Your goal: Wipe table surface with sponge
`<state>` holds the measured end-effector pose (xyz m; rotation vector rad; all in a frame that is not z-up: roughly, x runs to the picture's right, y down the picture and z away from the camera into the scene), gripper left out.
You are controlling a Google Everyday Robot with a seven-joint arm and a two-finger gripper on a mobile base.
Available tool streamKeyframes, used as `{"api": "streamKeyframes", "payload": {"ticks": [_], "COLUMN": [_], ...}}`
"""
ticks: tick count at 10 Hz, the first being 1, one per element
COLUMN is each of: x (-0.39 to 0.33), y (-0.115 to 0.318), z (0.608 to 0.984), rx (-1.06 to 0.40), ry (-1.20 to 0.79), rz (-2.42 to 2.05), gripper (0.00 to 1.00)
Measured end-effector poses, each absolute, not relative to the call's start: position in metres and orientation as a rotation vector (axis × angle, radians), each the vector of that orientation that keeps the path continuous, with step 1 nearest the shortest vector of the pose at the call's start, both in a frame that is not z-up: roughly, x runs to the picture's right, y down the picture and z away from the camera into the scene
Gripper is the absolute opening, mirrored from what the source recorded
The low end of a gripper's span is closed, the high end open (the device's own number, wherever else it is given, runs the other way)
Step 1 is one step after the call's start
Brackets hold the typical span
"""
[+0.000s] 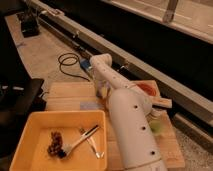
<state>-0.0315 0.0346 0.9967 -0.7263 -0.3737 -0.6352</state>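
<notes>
My gripper (103, 94) hangs from the white arm (127, 125), pressed low on the far middle of the light wooden table surface (65, 92). Its fingers are shut. The sponge is hidden under the gripper and wrist. A flat, pale grey-blue patch (90, 105) lies on the boards just in front of the gripper and to its left.
A big yellow tray (30, 130) at the front left holds metal tongs (82, 137) and a brown lump (54, 144). An orange bowl (148, 89), a wooden block (163, 103) and a greenish item (158, 128) sit right of the arm. A black cable (69, 62) loops on the floor beyond.
</notes>
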Motion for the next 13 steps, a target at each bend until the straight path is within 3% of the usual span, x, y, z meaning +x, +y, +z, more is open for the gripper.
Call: {"api": "streamKeyframes", "payload": {"ticks": [6, 10, 13], "x": [-0.048, -0.125, -0.142], "y": [0.030, 0.024, 0.054], "z": [0.984, 0.933, 0.903], "rx": [-0.677, -0.580, -0.614], "ry": [-0.424, -0.542, -0.616], "rz": [-0.663, -0.701, -0.691], "gripper": [0.00, 0.00, 0.00]}}
